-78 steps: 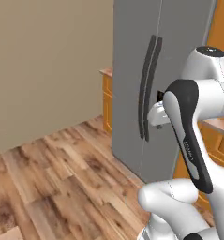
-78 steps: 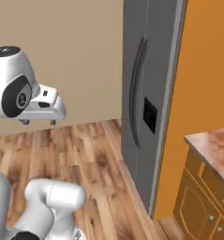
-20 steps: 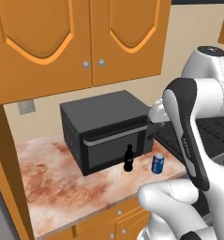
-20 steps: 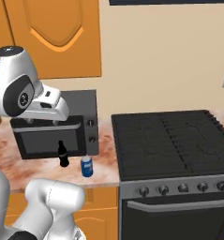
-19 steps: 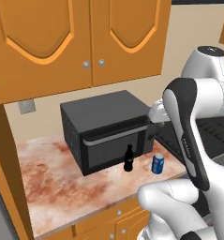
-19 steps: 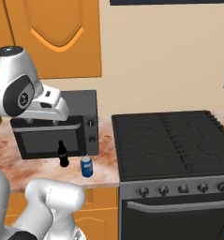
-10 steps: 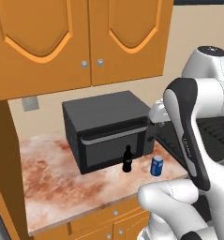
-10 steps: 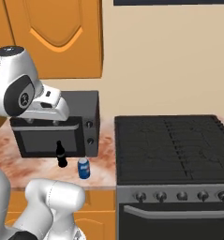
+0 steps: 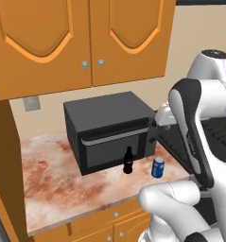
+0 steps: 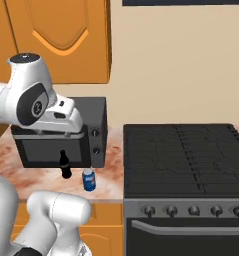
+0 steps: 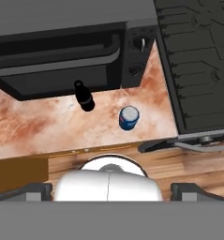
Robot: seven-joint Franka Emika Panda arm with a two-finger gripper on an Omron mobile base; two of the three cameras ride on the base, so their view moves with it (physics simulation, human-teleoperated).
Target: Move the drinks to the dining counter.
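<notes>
While the bottle (image 9: 128,161) and can (image 9: 157,168) sit untouched on the worktop (image 9: 48,182), you're at approach; next bring the hand to the microwave's right front edge. Hand state: open and empty.

A home kitchen, rendered. Orange wall cabinets (image 9: 81,38) with arched door panels fill the top of the left base view, above a reddish-brown and cream marbled worktop (image 9: 48,184). A dark microwave (image 9: 109,130) sits at the centre of that worktop (handle and two knobs on its front), and a black stove (image 10: 186,150) takes the right half of the right base view. Wood flooring (image 11: 146,164) runs along the bottom of the hand view.
</notes>
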